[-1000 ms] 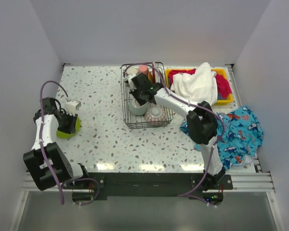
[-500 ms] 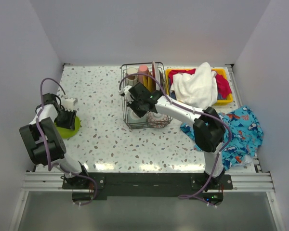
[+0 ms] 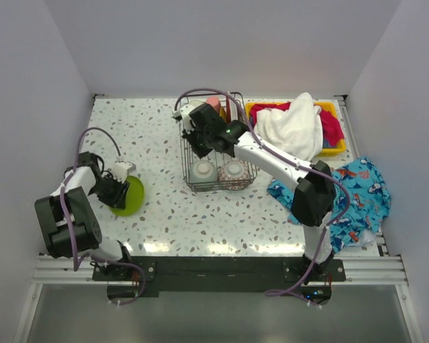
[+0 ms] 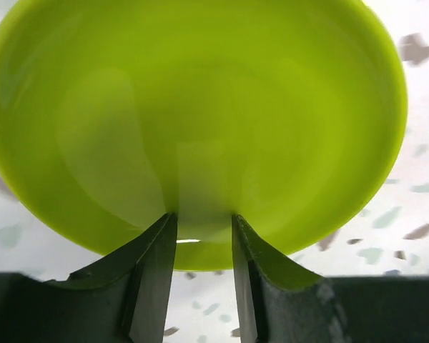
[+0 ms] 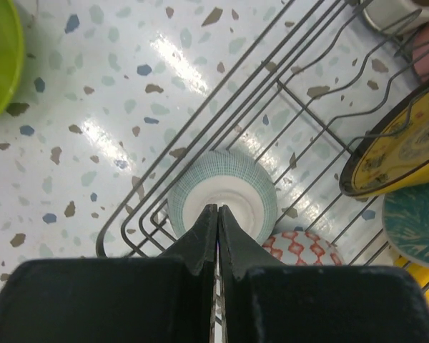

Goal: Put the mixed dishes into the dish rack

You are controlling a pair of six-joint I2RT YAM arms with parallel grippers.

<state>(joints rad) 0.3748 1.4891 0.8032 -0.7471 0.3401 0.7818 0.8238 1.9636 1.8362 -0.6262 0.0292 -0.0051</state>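
Observation:
My left gripper (image 3: 120, 189) is partly open at the rim of the lime-green plate (image 3: 131, 196) at the table's left. In the left wrist view the plate (image 4: 200, 107) fills the frame, its rim between my fingers (image 4: 154, 257). My right gripper (image 3: 201, 131) is shut and empty above the dark wire dish rack (image 3: 188, 180). It hangs over an upturned pale green bowl (image 5: 252, 187) in the rack's near left corner. A red-patterned bowl (image 5: 304, 250), an amber plate (image 5: 400, 146) and a pink cup (image 3: 213, 103) also stand in the rack.
A yellow bin (image 3: 331, 148) holding white and red cloths stands right of the rack. A blue fish-print cloth (image 3: 357, 196) lies at the right edge. Speckled tabletop (image 3: 157, 143) lies between the plate and the rack.
My right gripper let go of the pale green bowl in the rack, shut and rose toward the far side. My left gripper slid the lime-green plate to the right.

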